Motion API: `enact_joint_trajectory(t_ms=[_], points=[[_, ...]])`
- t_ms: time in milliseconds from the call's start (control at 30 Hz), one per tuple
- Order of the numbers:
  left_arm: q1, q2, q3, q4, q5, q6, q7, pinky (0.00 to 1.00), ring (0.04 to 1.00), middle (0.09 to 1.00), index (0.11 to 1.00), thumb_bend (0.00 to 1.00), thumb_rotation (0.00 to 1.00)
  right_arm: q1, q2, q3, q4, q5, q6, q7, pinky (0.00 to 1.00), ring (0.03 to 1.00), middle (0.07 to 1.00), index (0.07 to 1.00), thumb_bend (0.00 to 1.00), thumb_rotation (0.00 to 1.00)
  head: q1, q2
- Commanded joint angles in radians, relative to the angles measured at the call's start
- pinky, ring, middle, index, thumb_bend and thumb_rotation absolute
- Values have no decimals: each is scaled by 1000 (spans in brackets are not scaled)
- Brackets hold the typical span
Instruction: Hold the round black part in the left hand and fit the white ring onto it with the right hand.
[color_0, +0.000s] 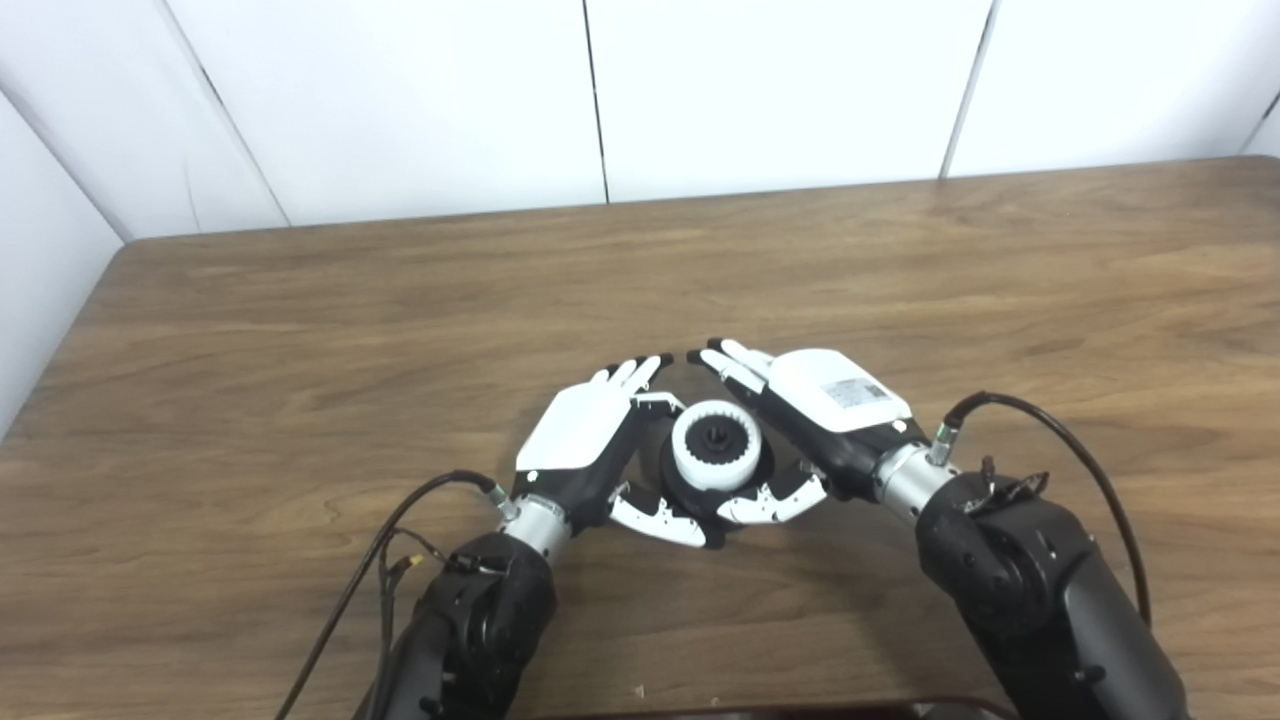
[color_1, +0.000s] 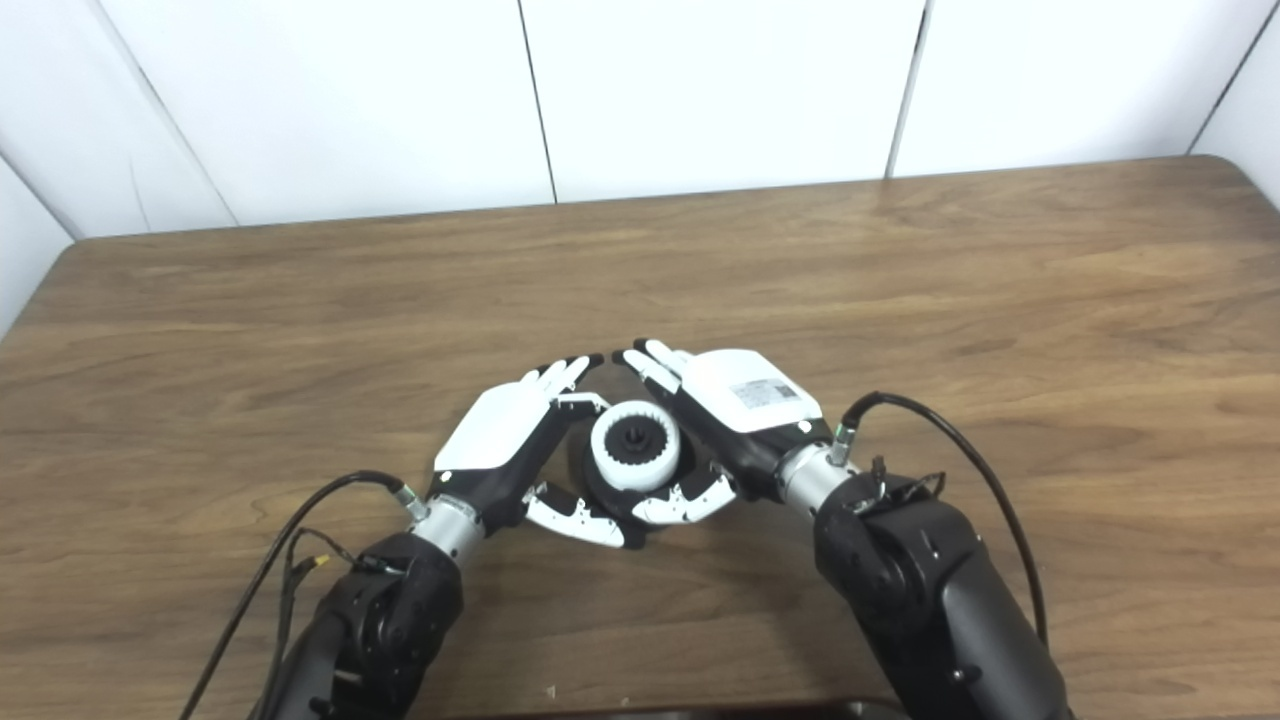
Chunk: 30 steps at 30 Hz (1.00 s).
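**Ring sitting on black part, both hands cupped around it**

Landmark: the round black part (color_0: 712, 478), lying on the wooden table (color_0: 300, 330) near the front edge, centre.

Nearest the camera, both forearms are entering from below, cables trailing. Just in front of the part, the two thumbs are meeting, tips nearly touching each other and lying against the part's near rim.

At the part itself: the white ring (color_0: 714, 443) is sitting on top, toothed inner edge showing, the black hub visible through its centre. It appears seated, or close to it; I cannot tell whether it is fully down.

To either side: the left hand (color_0: 585, 440) is cupping the part's left flank, index finger bent in towards it and the other fingers extended; the right hand (color_0: 815, 405) is cupping the right. Neither is clearly pinching; contact with the ring is hidden.

Beyond the part, the fingertips of both hands are almost meeting.

Risks: with the ring perhaps only partly seated, withdrawing the right hand could drag it askew; a loose left-hand cup could let the part slide along the table.
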Motion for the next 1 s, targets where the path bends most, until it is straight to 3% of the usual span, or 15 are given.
enact_joint_trajectory(t_ms=[0,300,967], points=[[-27,-1,6,-32,5,-14,19,1000,1000,1000,617,968,399,-30,-30,-3,-34,-15,5,51,883,977,1000,1000,1000,488,0,1],[-25,2,12,-32,1,-22,27,1000,1000,1000,613,973,383,-27,-91,-38,-50,11,-1,95,882,977,1000,1000,1000,473,-9,-5],[-29,1,20,-28,1,-24,23,1000,1000,1000,615,965,382,-24,-219,-156,-76,149,82,156,875,985,1000,1000,1000,423,-18,-2]])
